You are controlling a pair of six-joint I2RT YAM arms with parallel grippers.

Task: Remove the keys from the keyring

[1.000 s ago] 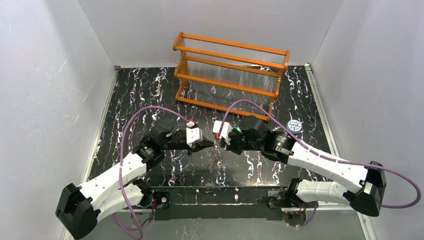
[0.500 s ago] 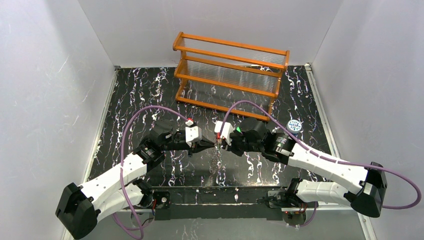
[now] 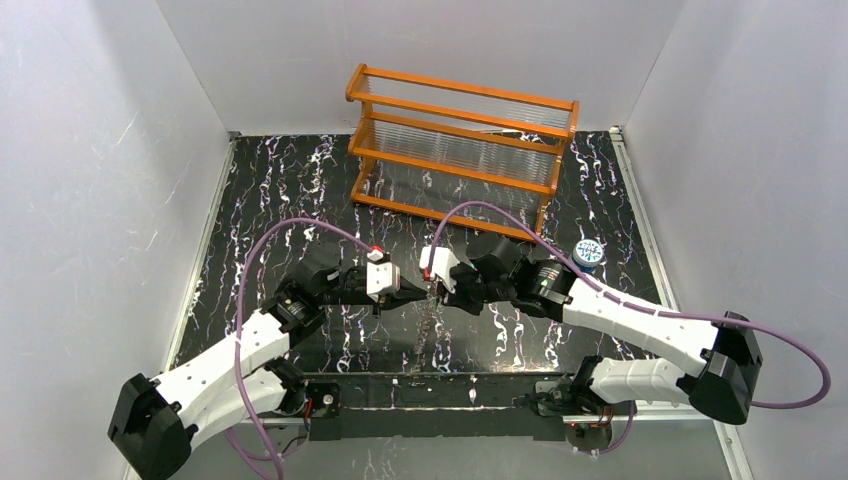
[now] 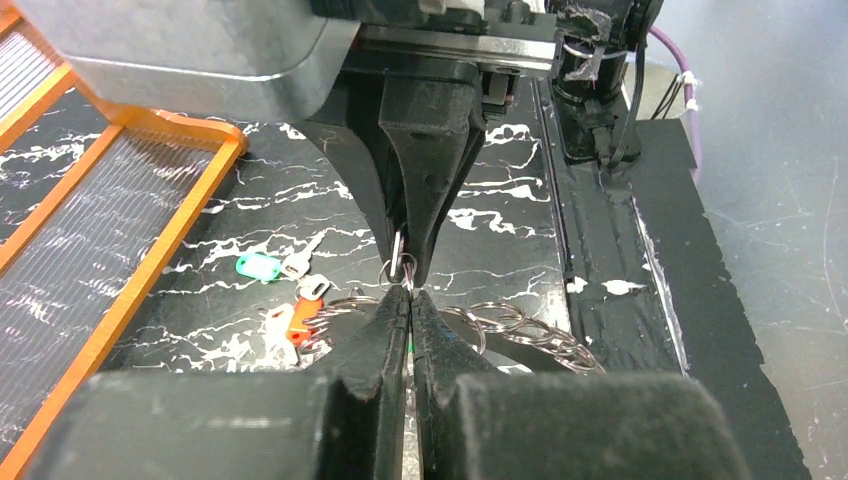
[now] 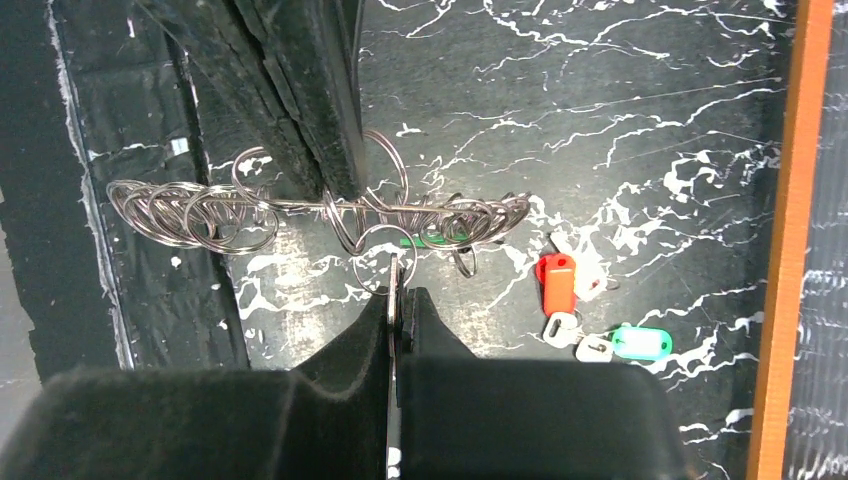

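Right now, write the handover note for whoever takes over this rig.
Left claw: shut, pinching a small loop of the keyring.
Right claw: shut on a key that hangs on a loop, tip to tip with the left claw.
Keyring: a string of silvery wire loops running under both claw tips.
Keys: the red-headed key and green-headed key lie on the table beside one end of the string; they are off the keyring.
Done: some keys freed.
Left: work each remaining key off its loop.

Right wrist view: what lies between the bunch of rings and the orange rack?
Keys: a red-tagged key, a green-tagged key and white ones, lying on the table. The right wrist view shows it best.
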